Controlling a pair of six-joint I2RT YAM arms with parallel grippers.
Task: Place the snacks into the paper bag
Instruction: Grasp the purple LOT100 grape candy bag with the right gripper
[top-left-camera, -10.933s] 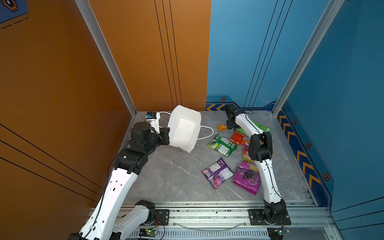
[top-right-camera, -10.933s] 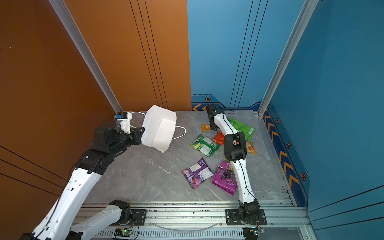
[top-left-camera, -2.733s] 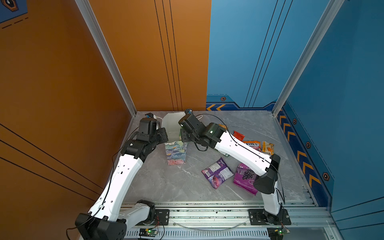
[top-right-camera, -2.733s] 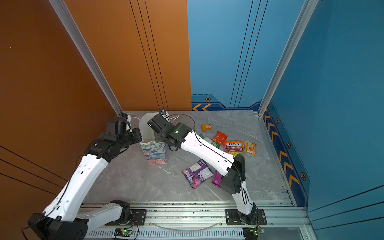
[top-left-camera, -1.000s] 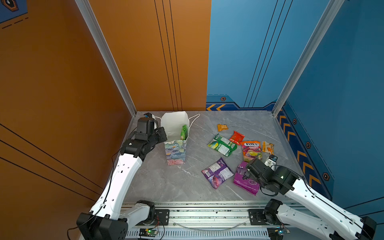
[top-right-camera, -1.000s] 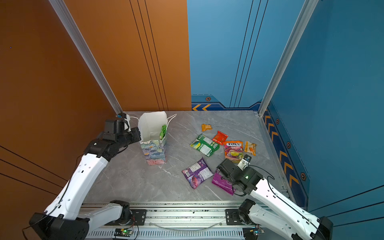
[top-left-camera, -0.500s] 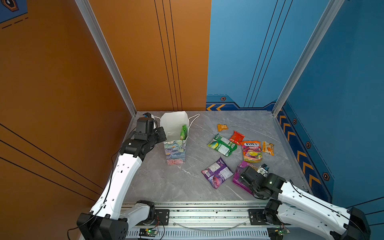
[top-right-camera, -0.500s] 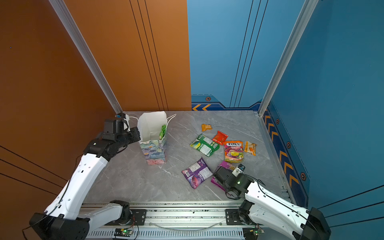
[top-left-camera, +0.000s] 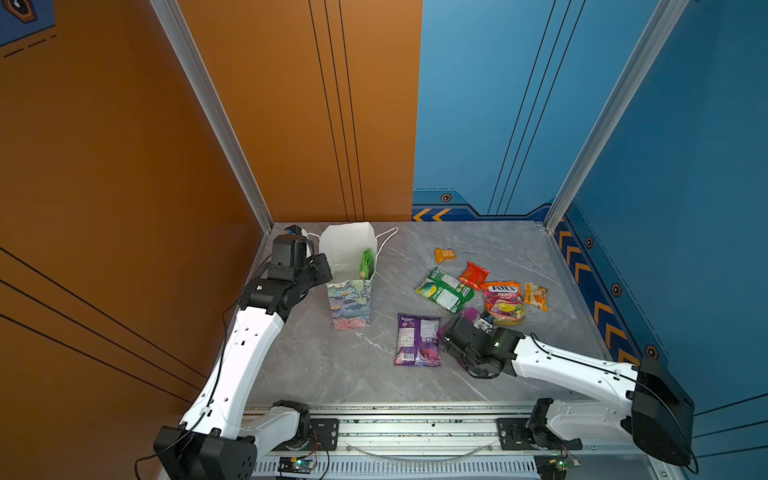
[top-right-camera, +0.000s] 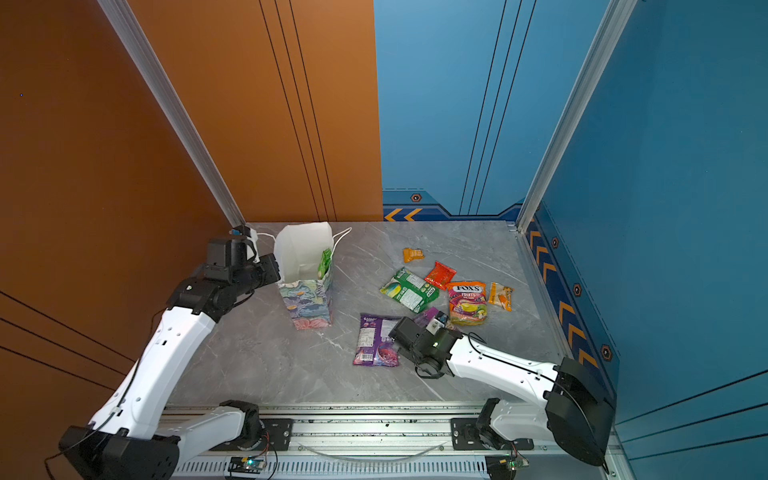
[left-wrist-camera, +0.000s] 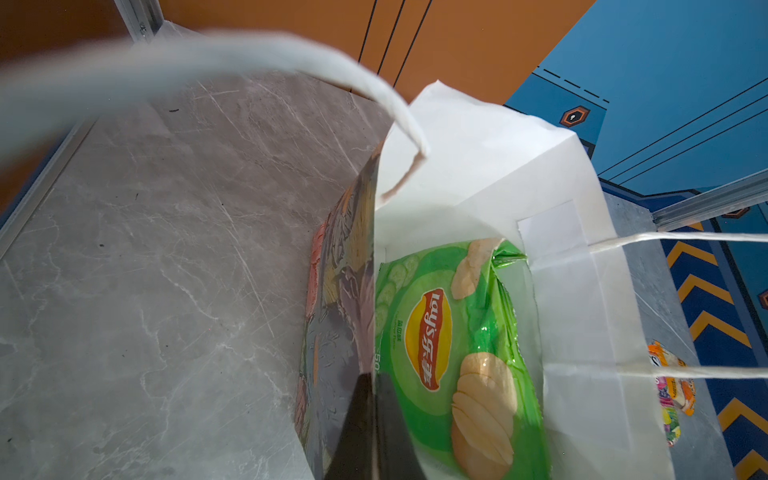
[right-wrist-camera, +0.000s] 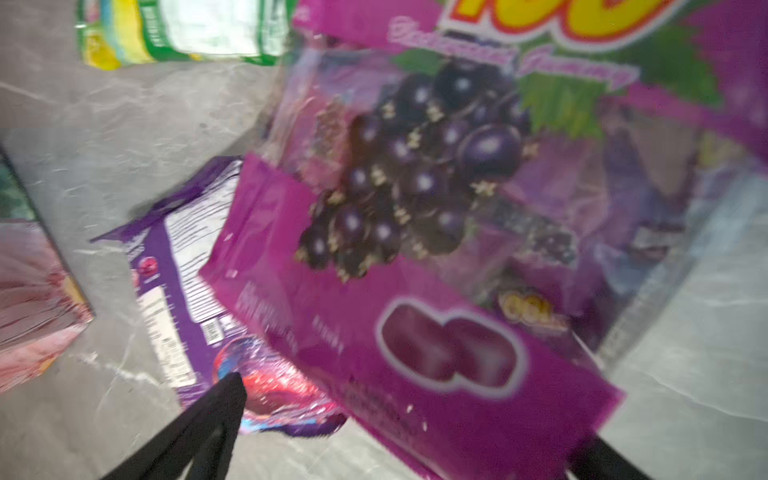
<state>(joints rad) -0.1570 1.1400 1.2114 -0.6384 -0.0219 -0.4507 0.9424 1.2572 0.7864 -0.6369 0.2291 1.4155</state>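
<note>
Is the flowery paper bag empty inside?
No, a green chips packet sits inside the paper bag, leaning against its white inner wall.

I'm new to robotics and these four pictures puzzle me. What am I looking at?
Two white robot arms work at a grey table. Two pictures look down from overhead; the other two come from cameras on the arms' wrists. The left tool is shut on the wall of an upright paper bag, which holds a green chip packet. The right tool hangs open over a grape packet, gripping nothing. Other packets lie loose on the table.
</note>
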